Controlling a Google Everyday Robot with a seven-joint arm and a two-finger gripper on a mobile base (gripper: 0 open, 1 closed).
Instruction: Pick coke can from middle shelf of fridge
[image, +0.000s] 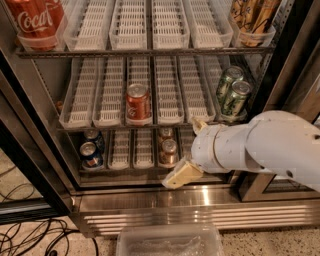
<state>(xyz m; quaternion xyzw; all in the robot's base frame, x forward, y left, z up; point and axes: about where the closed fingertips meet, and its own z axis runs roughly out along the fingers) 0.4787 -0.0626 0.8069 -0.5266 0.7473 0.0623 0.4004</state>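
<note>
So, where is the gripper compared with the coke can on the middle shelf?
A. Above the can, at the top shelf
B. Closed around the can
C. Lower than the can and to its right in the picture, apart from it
C: the gripper hangs in front of the bottom tier, below and right of the coke can, which stands untouched on the middle shelf.

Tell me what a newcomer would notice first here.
The big white arm reaches in from the right, its gripper low before the bottom tier. A lone red coke can stands at the front of the middle shelf, with two green cans at its right end.
</note>
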